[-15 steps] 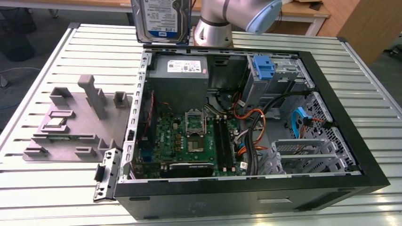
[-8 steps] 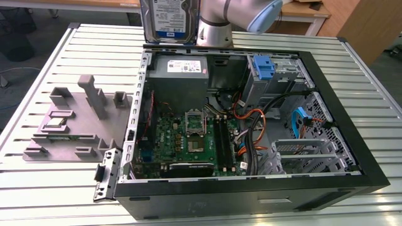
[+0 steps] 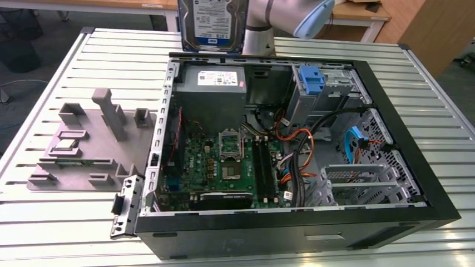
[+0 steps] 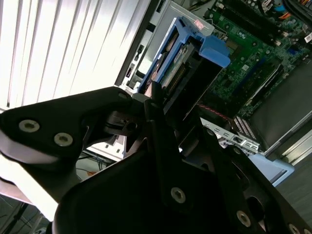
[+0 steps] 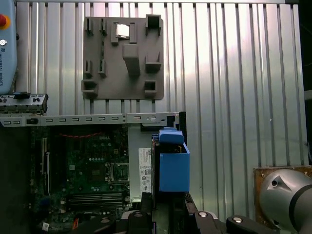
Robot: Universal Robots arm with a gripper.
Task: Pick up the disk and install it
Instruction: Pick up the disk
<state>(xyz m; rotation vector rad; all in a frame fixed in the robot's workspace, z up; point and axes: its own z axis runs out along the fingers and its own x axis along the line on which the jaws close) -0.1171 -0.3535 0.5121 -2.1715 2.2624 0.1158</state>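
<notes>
Exterior view: disk (image 3: 211, 22) is hanging upright over the case (image 3: 424, 178) edge by the power supply (image 3: 209, 97); in the second wrist view, gripper (image 4: 168, 105) is clamping it.

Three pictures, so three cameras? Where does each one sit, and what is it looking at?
Exterior view: off the arm, looking down on the open computer case on the slatted table; the arm holds the disk aloft.
Second wrist view: on the arm, looking along the gripper, shut on the disk, motherboard beyond.
First wrist view: on the arm, looking down past the disk at the grey fixture plate; an arm joint shows.
Shared: both wrist views show disk and motherboard.
</notes>
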